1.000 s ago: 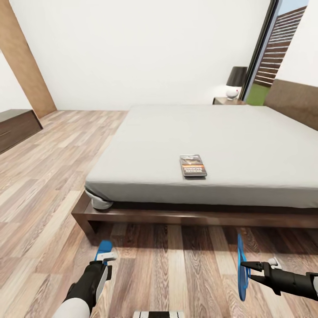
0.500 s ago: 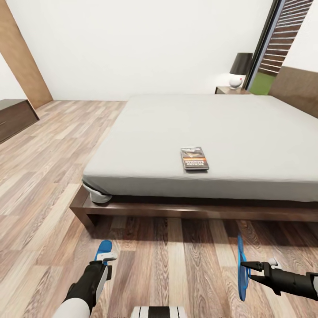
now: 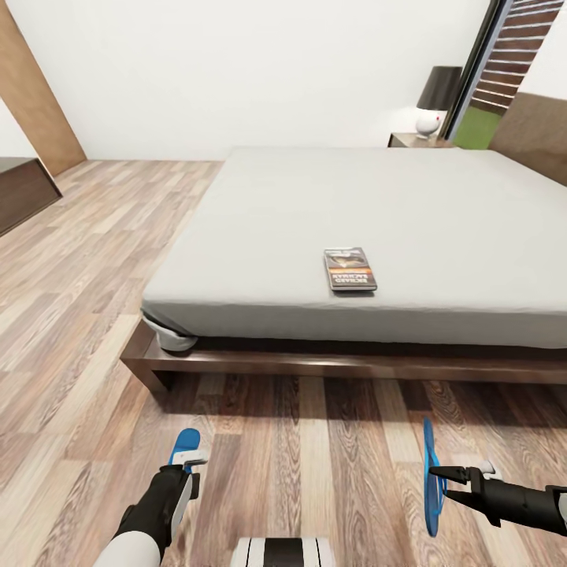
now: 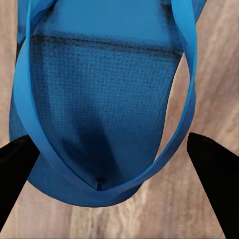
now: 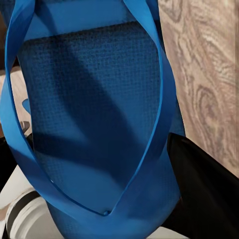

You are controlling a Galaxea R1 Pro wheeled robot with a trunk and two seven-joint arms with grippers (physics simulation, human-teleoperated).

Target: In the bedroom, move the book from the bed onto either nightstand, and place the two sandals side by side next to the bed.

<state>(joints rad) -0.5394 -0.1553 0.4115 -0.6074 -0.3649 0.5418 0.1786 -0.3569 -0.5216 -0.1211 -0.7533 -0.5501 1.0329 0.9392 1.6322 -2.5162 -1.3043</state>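
The book (image 3: 350, 270) lies flat near the closest long edge of the pale mattress of the bed (image 3: 260, 228). A nightstand (image 3: 416, 141) stands at the bed's far corner by the window. My left gripper (image 3: 189, 460) is low at the left, shut on a blue sandal (image 3: 187, 442) (image 4: 99, 99) held over the floor. My right gripper (image 3: 438, 477) is low at the right, shut on the other blue sandal (image 3: 429, 477) (image 5: 94, 114), which hangs on edge. Both sandals are in front of the bed's near long side, apart from the frame.
A lamp (image 3: 435, 98) with a dark shade stands on the nightstand. A long low dark cabinet (image 3: 20, 193) is against the left wall. Wood-plank floor (image 3: 315, 457) runs between me and the bed frame (image 3: 331, 366), and along the bed's left side.
The whole picture has shifted, with the bed and book sliding up in the head view, so the camera moved. Both grippers keep hold of their sandals in the same pose.
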